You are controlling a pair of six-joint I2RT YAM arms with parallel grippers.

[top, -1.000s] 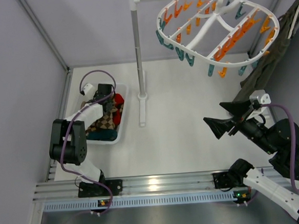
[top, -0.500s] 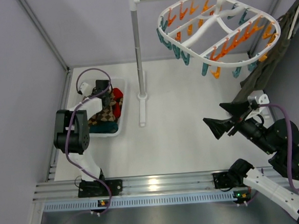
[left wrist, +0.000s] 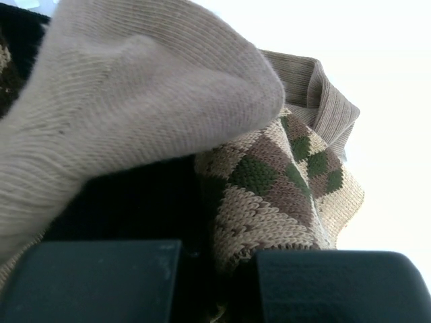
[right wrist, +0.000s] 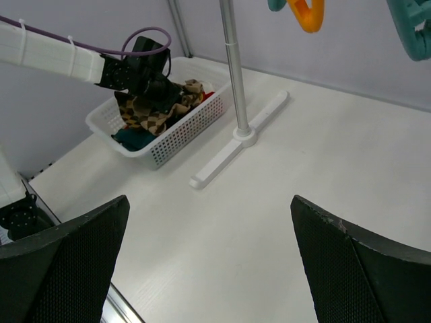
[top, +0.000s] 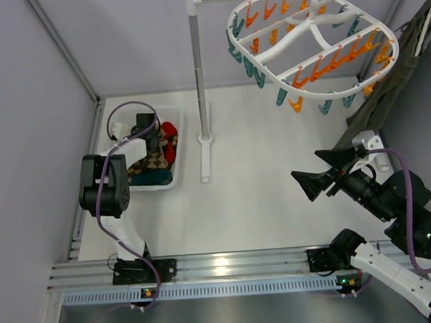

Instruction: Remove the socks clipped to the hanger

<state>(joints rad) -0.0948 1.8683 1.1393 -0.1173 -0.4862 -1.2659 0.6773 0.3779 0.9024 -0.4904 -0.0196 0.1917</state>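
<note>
The white oval hanger [top: 310,40] hangs from the grey rail at the top right, tilted, and its orange and teal clips show no socks. Argyle and plain tan socks [top: 155,162] lie piled in the white basket [top: 176,153] at the left. My left gripper [top: 151,136] is down in the basket. In the left wrist view its jaws [left wrist: 219,269] stand close together with an argyle sock [left wrist: 269,188] between them, and a plain tan sock [left wrist: 128,101] lies on top. My right gripper [top: 308,168] is open and empty above the table, below the hanger [right wrist: 209,202].
The grey pole [top: 198,74] and its foot [top: 206,158] stand between the basket and the hanger. An olive-green garment [top: 394,75] hangs at the right by the wall. The right wrist view shows the basket [right wrist: 168,134], the pole [right wrist: 234,67] and an orange clip [right wrist: 304,13].
The hanger has turned slightly on its hook. My left arm's elbow has drawn in toward the basket, with the gripper staying in it. The right arm has barely moved.
</note>
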